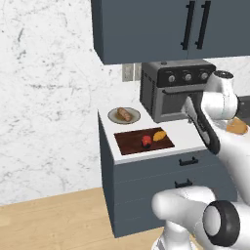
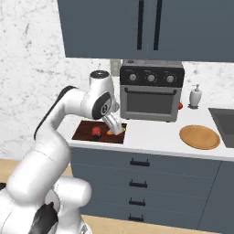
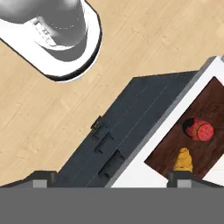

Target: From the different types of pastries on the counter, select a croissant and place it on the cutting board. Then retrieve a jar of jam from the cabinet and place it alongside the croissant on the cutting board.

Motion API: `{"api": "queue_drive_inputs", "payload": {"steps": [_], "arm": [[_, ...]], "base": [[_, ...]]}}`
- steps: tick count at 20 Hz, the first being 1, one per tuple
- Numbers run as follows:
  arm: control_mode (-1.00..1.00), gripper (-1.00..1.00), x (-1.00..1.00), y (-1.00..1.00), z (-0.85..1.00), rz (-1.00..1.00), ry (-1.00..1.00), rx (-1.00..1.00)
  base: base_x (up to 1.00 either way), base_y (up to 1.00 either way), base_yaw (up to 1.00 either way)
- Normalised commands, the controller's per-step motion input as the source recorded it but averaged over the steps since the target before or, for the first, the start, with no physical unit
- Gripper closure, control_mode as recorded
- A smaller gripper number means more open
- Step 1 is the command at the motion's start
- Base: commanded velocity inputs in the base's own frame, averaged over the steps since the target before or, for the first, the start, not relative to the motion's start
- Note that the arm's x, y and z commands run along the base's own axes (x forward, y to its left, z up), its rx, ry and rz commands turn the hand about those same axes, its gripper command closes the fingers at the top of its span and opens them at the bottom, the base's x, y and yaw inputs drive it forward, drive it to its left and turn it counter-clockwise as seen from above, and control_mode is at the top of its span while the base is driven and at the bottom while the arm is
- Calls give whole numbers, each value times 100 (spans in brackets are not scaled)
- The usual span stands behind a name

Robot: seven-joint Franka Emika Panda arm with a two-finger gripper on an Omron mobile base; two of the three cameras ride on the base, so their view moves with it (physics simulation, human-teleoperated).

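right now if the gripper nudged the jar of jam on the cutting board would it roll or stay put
The jar of jam looks rounded but seems to stand upright, so it would probably slide rather than roll. The cutting board is flat with no visible lip, so little would stop it. It may bump the croissant lying close beside it.

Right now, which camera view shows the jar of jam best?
The hand view: the jar of jam stands close and unobstructed on the cutting board, red top visible. The left base view shows it small beside the croissant; the right base view, smaller still.
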Motion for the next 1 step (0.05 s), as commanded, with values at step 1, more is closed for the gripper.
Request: {"api": "queue_drive_inputs", "payload": {"steps": [1], "arm": [[-100,-100,-100,0,0,0,-23,2]], "base": [[0,0,0]]}}
